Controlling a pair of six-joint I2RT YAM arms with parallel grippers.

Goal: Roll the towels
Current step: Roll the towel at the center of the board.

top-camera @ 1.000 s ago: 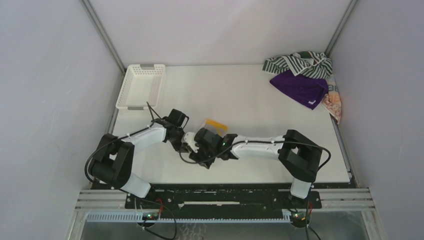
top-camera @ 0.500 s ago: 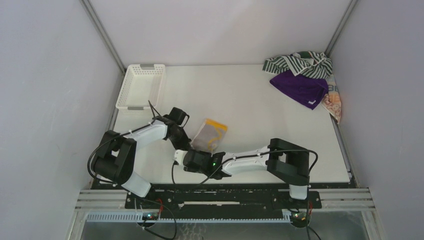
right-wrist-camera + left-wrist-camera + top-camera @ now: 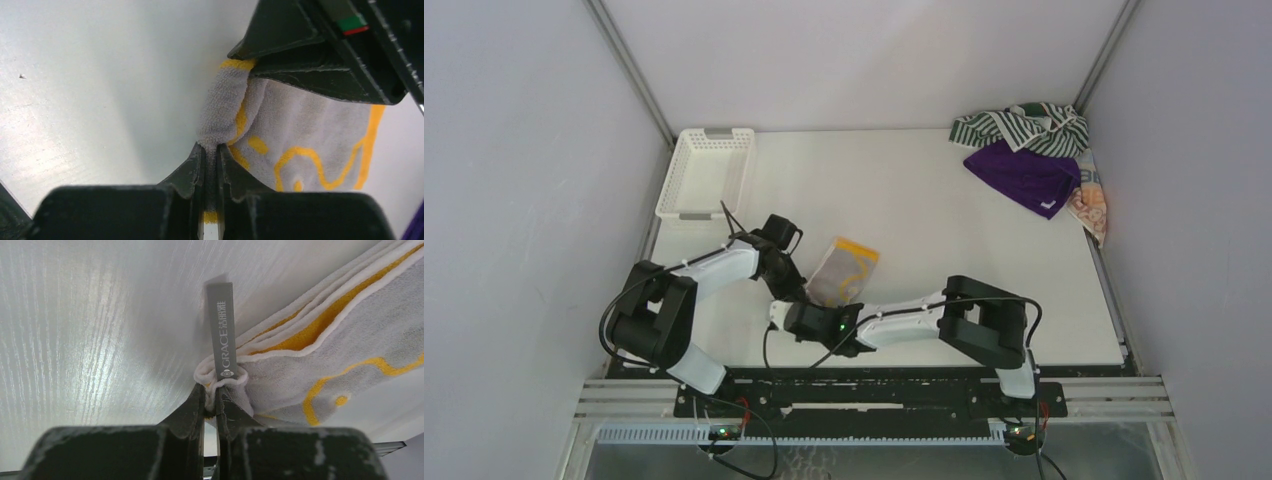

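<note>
— What is lying on the white table (image 3: 904,200)?

— The yellow towel (image 3: 844,272), spreading just beyond the left pincer (image 3: 210,402) and right pincer (image 3: 210,156). Both are clamping its edge, with grey walls (image 3: 864,60) closing round.

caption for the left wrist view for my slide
Left gripper pinches the yellow-and-white towel by its corner, beside its grey GRACE tag.

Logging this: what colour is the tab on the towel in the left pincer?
Grey with white lettering; the tab shows best in the left wrist view.
</note>
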